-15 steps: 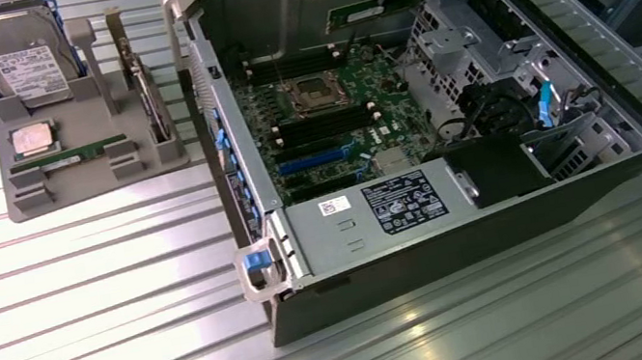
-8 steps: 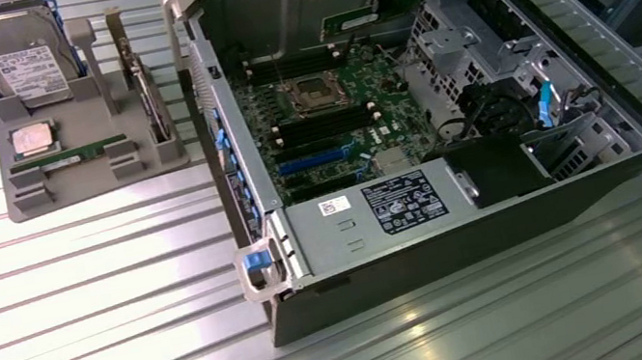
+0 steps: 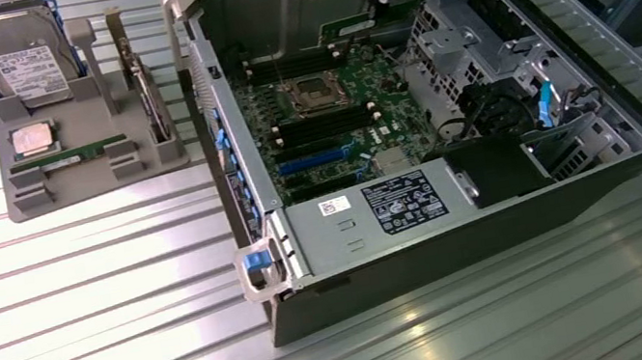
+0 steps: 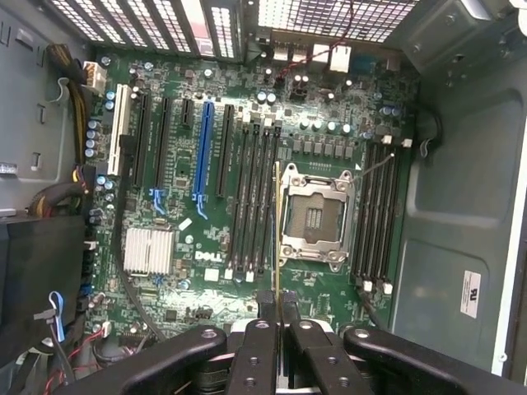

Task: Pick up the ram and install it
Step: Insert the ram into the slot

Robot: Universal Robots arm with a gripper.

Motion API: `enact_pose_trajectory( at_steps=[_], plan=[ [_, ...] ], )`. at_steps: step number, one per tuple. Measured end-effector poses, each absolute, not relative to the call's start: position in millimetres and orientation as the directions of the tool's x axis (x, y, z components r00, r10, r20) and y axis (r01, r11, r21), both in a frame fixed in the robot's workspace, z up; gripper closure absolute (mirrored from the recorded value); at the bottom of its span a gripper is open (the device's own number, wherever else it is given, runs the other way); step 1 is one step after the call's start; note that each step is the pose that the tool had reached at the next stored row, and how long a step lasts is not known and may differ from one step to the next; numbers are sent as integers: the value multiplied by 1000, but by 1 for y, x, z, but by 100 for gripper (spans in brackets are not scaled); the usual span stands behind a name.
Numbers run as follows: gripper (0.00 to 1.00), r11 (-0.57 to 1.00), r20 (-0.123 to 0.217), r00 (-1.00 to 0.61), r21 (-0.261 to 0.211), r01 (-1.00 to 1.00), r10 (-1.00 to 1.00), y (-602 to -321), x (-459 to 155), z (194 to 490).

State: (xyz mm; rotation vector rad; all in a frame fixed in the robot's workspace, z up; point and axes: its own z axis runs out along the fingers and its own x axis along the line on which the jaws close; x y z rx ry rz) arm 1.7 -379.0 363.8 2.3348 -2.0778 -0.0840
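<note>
Black claw (image 4: pixel 276 311) up close is pinched nearly shut on the ram (image 4: pixel 276 222). The stick pokes out edge-on past the fingertips, hanging over the motherboard (image 4: pixel 189 239), just beside the black DIMM slots (image 4: pixel 254 206) and the empty CPU socket (image 4: pixel 317 216). My guess is it's light and stiff but fragile, so grip the flat faces near one end and don't twist it.

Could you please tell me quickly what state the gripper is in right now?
Gripper: closed on the ram, holding it edge-on above the motherboard.
</note>
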Motion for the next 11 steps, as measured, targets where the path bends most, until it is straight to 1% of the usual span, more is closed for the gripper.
enact_pose_trajectory(
  at_steps=[11],
  plan=[
    [88,-117,-30,115,47,-992,-993,-379,1,357]
  ],
)
